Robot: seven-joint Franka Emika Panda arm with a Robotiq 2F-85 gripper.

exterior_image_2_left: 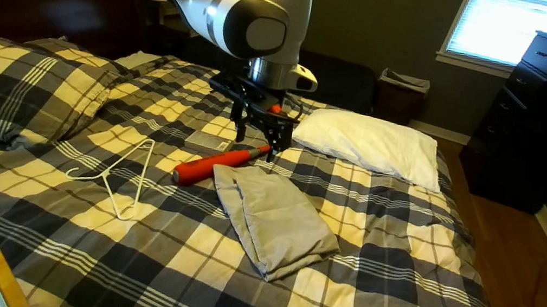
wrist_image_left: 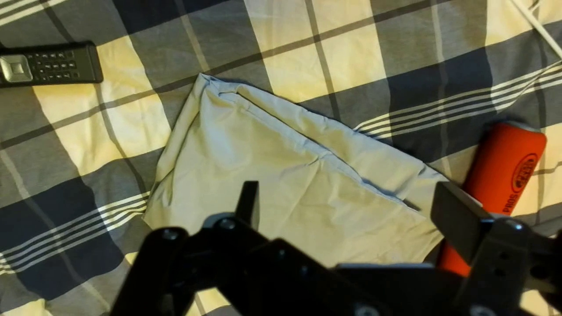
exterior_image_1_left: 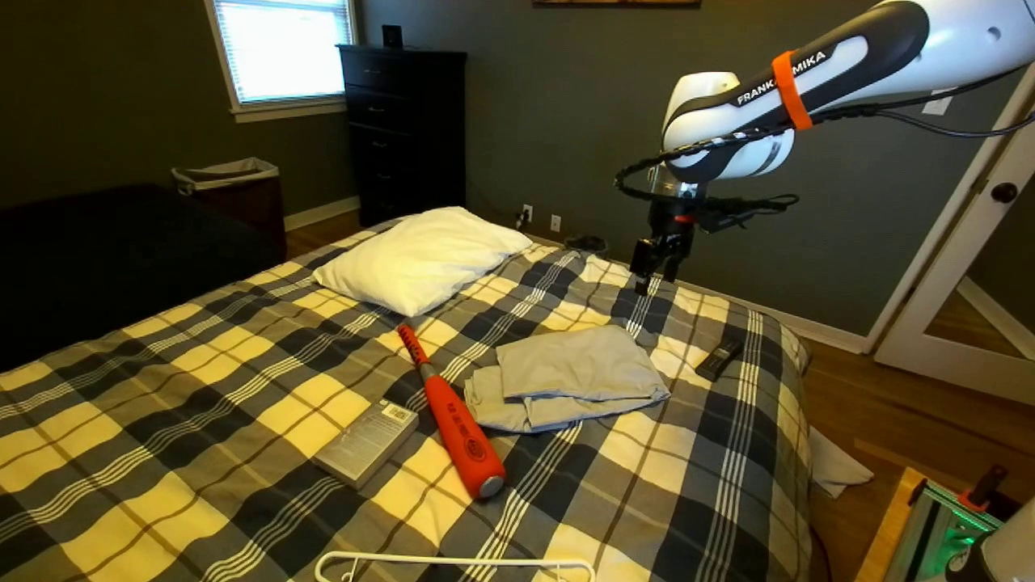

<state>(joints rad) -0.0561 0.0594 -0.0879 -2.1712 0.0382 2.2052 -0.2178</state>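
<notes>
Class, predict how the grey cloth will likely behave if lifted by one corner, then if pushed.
The cloth would probably hang limp: its creases suggest thin, soft fabric. Its layers overlap loosely, so the fold may fall open when lifted. Lying flat, it would likely bunch rather than roll if pushed.

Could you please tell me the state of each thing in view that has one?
Gripper: open, holding nothing
Grey cloth: folded, lying flat
Red bat: lying on its side
Remote: lying buttons up
White hanger: lying flat, bare
Grey book or box: lying flat
White pillow: lying flat
Plaid bedspread: spread out, slightly wrinkled
Window blinds: lowered
</notes>
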